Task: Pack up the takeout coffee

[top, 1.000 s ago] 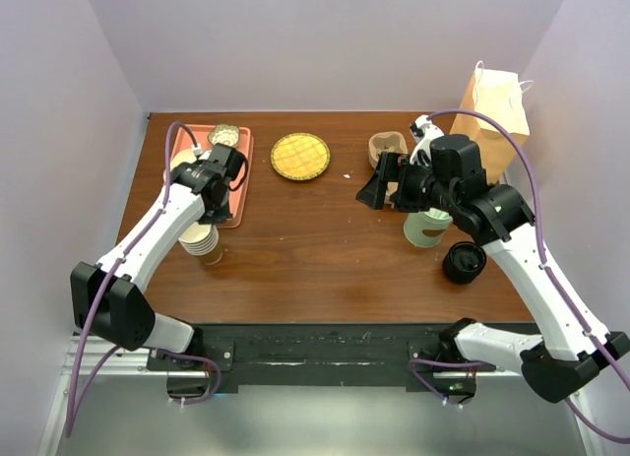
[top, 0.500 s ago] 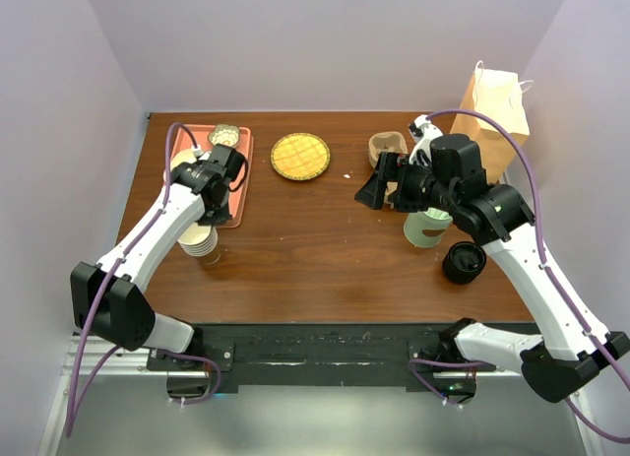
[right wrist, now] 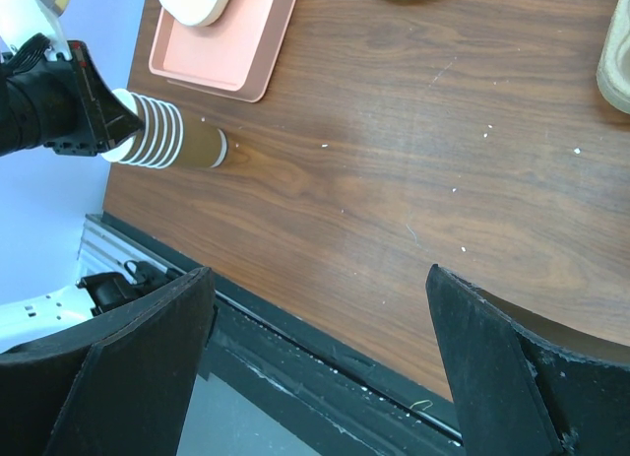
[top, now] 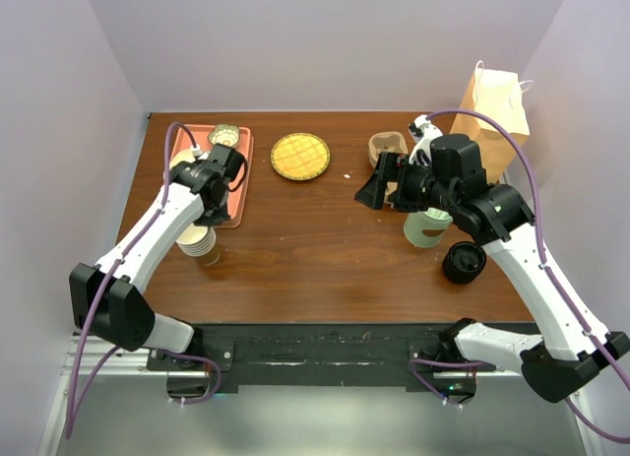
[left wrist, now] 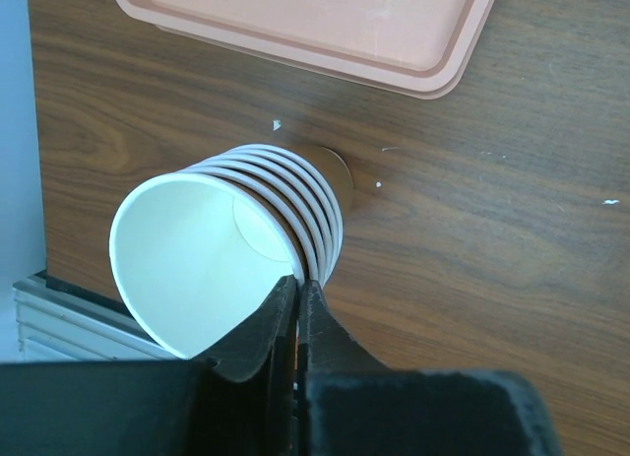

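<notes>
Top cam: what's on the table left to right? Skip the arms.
stack of paper cups → yellow woven disc → tan moulded piece → pale-green cup → stack of black lids → paper bag

Overall light: bright, even and soft in all three views, falling from above.
Shadows: faint, short and soft-edged, lying on the wooden table [top: 315, 259] beneath both arms.
Glare: a pale sheen across the table's middle in the right wrist view.
Sharp: the whole top view; the stack of paper cups [left wrist: 236, 249] is crisp.
Blurred: the left gripper [left wrist: 297, 284] and right gripper [right wrist: 317, 308], close to their lenses, near black with surface detail lost.
</notes>
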### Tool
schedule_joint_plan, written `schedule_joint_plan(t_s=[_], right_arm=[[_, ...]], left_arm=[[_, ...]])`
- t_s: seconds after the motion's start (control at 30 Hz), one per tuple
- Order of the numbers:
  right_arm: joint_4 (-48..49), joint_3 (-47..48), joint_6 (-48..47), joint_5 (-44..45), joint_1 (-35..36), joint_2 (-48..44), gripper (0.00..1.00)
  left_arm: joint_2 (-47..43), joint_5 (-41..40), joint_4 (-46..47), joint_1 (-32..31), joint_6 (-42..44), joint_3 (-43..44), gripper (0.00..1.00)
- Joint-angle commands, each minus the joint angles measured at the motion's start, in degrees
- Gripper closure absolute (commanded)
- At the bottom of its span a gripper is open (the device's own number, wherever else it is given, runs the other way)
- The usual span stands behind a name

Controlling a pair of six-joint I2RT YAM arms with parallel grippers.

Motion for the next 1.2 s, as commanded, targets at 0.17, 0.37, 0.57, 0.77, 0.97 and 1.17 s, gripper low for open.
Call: schedule_joint_plan(t_s=[0.17, 0.37, 0.57, 0.77, 0.97, 1.17], right_arm=[[1.12, 0.38, -0.2, -1.42, 0.15, 0.14, 0.07], [0.94, 0.38, 0.15, -1.33, 0.06, 0.14, 0.07], [1.91, -0.76, 0.76, -2.03, 0.06, 0.57, 0.07], [4.11, -1.82, 2.35, -5.99, 0.15, 2.86, 0.08], [2.97, -0.5, 1.13, -5.9, 0.15, 3.65, 0.08], [-2.3, 5.12, -1.69, -4.5, 0.06, 6.55, 0.08]], left_arm=[[-2.61, -1.3, -0.53, 0.38, 0.9, 2.23, 1.0], [-2.96, -3.58, -1.59, 0.38, 1.61, 4.42, 1.0], [-2.79, -5.17, -2.73, 0.3, 3.01, 5.48, 1.0], [-1.29, -6.48, -4.31, 0.3, 3.98, 6.27, 1.0], [1.07, -5.34, -7.73, -1.89, 3.9, 16.54, 1.0], [2.4, -2.89, -9.67, -3.92, 2.93, 21.65, 1.0]])
